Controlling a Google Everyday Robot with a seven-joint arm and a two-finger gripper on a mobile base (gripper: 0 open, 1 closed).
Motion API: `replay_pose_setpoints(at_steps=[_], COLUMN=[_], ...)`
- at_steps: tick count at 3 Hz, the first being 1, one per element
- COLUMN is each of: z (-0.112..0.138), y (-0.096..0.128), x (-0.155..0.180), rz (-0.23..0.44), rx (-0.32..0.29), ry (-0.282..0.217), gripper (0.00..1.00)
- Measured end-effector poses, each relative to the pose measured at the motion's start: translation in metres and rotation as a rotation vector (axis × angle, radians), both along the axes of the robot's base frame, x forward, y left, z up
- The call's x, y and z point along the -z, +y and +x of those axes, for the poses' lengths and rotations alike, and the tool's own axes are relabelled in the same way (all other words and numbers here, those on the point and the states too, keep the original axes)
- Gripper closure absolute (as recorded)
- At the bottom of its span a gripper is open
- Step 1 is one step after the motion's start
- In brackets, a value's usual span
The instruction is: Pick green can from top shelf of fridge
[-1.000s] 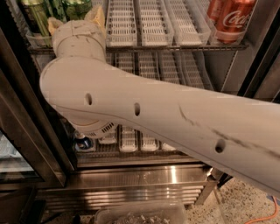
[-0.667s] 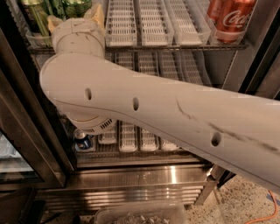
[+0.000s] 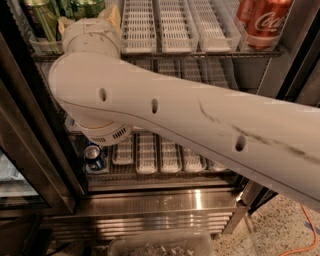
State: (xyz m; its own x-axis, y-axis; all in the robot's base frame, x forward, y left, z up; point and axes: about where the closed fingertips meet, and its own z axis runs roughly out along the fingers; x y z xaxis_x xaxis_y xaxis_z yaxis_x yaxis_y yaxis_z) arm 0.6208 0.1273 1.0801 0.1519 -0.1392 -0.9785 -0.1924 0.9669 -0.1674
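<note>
The green can (image 3: 88,7) stands at the front left of the fridge's top shelf (image 3: 165,52), next to another green can (image 3: 42,18) further left. My gripper (image 3: 89,16) is at the top left, right at the green can, and mostly hidden behind my white wrist (image 3: 92,37). My arm (image 3: 200,125) crosses the view from lower right to upper left. Only part of the green can shows; its top is cut off by the picture's edge.
A red Coca-Cola can (image 3: 262,22) stands at the top shelf's right end. White slotted lanes (image 3: 175,22) fill the middle. A small blue can (image 3: 93,156) sits on the bottom rack. Dark door frames (image 3: 35,145) flank the opening, above the stainless base (image 3: 160,205).
My elbow has risen slightly, uncovering more of the small blue can on the bottom rack. The wrist stays at the green can.
</note>
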Motion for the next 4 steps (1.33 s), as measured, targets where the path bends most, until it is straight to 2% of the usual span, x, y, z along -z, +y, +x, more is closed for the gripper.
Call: replay_pose_setpoints(at_steps=[1,2,3,4], z=[0.001,0.002,0.001,0.001], y=[0.000,0.001,0.008,0.016], x=[0.000,0.004,0.007,0.012], rz=[0.000,0.012,0.035,0.072], rx=[0.000,-0.027,-0.100,-0.201], ry=[0.003,0.033,0.064,0.124], gripper=[0.28,0.47,0.70,0.94])
